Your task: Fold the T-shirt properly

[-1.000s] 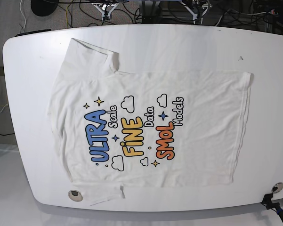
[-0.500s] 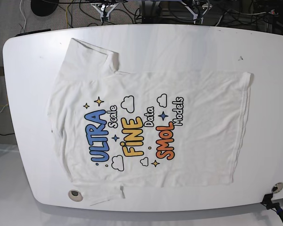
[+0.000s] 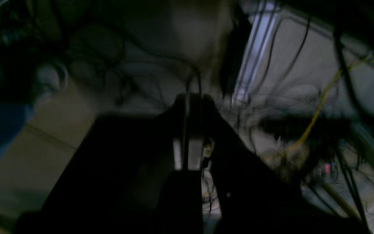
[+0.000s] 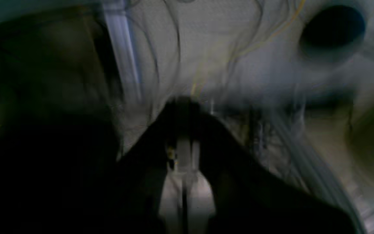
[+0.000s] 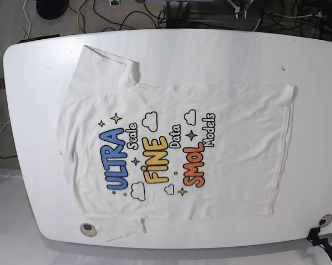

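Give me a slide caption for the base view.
White printed T-shirt lying flat and unfolded on the white table, a gripper tip just in view at the top edge.

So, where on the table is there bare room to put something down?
Bare table runs along the far edge beyond the T-shirt, and in a strip right of its hem. The near edge is tight: the shirt nearly reaches the round grommet.

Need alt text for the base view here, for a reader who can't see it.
A white T-shirt lies spread flat, print side up, on a white table, unfolded, its collar end toward the left and its hem toward the right. The print reads ULTRA, FINE and SMOL. Only the tip of a robot gripper shows at the top edge; cables lie on the floor beyond the table.
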`<state>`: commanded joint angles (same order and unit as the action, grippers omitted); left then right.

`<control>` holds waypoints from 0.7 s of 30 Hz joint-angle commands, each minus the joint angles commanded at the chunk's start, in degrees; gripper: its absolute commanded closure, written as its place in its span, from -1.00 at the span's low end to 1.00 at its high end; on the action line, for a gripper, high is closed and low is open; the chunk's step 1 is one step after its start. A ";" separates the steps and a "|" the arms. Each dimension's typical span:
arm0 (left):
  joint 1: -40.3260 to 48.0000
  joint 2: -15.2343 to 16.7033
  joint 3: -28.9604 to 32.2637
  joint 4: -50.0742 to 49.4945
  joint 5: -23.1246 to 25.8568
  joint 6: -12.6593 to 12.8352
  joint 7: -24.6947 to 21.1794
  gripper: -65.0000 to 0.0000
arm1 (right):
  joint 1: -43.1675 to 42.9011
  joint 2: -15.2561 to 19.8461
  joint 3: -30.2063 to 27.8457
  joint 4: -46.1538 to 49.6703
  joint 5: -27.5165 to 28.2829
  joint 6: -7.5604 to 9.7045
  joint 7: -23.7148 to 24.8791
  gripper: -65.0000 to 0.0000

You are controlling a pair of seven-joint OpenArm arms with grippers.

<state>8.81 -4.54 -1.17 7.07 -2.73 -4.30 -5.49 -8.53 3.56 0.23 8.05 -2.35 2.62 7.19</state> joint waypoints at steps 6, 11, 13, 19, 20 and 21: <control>4.76 -1.51 -4.61 6.57 -2.32 -4.38 1.24 1.00 | -1.57 1.46 -0.67 1.74 -0.24 0.87 0.64 1.00; 10.24 -2.74 -8.56 16.72 -4.10 -7.10 2.17 1.00 | -5.53 3.73 -0.49 5.39 -0.41 1.65 1.34 1.00; 12.60 -3.28 -9.30 20.74 -4.56 -6.66 2.33 1.00 | -7.83 4.82 -0.50 7.92 -0.33 1.81 1.44 1.00; 22.34 -6.10 -9.48 36.42 -7.87 -5.60 3.57 1.00 | -19.59 9.01 -0.33 21.54 2.22 1.84 2.34 1.00; 24.10 -6.52 -9.81 39.02 -8.52 -5.82 3.80 1.00 | -21.70 9.86 -0.46 24.00 3.65 1.83 2.69 1.00; 26.03 -6.82 -10.32 41.71 -9.06 -6.12 4.15 1.00 | -24.15 10.79 -0.38 27.20 5.45 1.90 2.55 1.00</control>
<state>34.84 -11.35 -11.49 48.78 -11.79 -10.42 -1.34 -32.68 14.35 -0.16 35.25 3.11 4.52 9.75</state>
